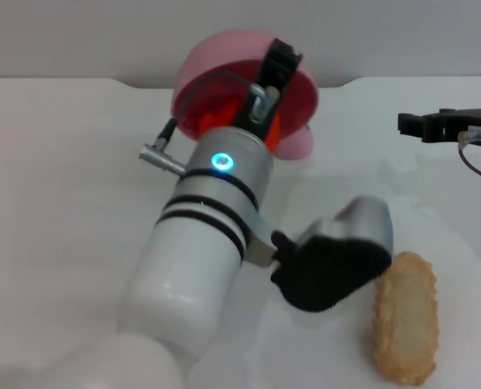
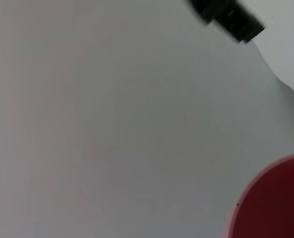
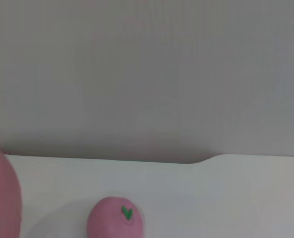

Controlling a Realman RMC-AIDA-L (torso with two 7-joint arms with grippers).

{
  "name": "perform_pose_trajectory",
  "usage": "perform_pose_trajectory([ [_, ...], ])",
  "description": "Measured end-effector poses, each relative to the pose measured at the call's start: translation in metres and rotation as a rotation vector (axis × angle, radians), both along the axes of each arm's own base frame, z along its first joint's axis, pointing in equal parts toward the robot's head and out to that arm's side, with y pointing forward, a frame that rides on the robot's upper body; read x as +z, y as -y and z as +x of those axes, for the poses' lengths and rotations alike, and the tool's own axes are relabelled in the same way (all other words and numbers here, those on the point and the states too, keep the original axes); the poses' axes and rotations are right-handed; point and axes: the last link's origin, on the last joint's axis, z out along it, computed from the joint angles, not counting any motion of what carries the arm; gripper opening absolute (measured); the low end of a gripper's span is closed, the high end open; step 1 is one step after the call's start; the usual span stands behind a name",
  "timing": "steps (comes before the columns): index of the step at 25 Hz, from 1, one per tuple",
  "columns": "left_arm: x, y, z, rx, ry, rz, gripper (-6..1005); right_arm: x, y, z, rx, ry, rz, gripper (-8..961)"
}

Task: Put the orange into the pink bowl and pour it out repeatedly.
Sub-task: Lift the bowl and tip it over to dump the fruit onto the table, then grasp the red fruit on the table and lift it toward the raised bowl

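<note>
Left gripper: at far centre of table, seemingly clamped on rim of pink bowl, one black finger hooked over the edge. Holds bowl tipped up on its side, mouth turned toward the near edge. Orange seen inside the mouth, partly hidden behind the wrist; not yet out on the table. Judged mid-cycle: loading done, pour under way, fruit yet to roll clear, then more rounds of refill and tip. Small pink peach just right of bowl; bread-like piece near right. Right gripper parked far right.
</note>
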Motion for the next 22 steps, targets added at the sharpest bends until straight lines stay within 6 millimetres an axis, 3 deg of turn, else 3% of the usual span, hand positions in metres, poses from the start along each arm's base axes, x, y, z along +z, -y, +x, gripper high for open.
perform_pose_trajectory([
  [8, -0.009, 0.003, 0.001, -0.113, -0.106, 0.002, 42, -0.001, -0.002, 0.002, -0.002, 0.008, -0.006, 646],
  [11, -0.007, 0.001, 0.004, -0.099, -0.048, -0.003, 42, -0.001, -0.003, 0.002, -0.001, 0.009, -0.006, 648],
  [12, -0.004, -0.001, 0.008, -0.09, 0.002, -0.005, 42, -0.002, -0.003, 0.001, 0.002, 0.009, -0.008, 649],
  [13, 0.007, -0.004, 0.017, -0.039, 0.175, -0.008, 42, -0.003, -0.003, 0.001, 0.004, 0.011, -0.01, 649],
  [14, 0.007, -0.004, 0.017, -0.039, 0.175, -0.008, 42, -0.005, -0.003, -0.001, 0.014, 0.016, -0.017, 650],
  [15, 0.024, -0.011, 0.026, 0.062, 0.417, -0.004, 42, -0.005, -0.003, -0.001, 0.014, 0.016, -0.017, 651],
  [16, 0.034, -0.016, 0.029, 0.129, 0.527, 0.0, 42, -0.006, -0.003, -0.002, 0.02, 0.019, -0.021, 651],
  [18, 0.05, -0.026, 0.03, 0.246, 0.69, 0.011, 42, -0.008, -0.004, -0.005, 0.035, 0.012, -0.026, 653],
  [21, 0.058, -0.031, 0.029, 0.307, 0.758, 0.016, 42, -0.013, -0.004, -0.013, 0.067, -0.017, -0.037, 655],
  [22, 0.08, -0.049, 0.016, 0.522, 0.919, 0.057, 42, -0.015, -0.004, -0.016, 0.08, -0.024, -0.044, 655],
])
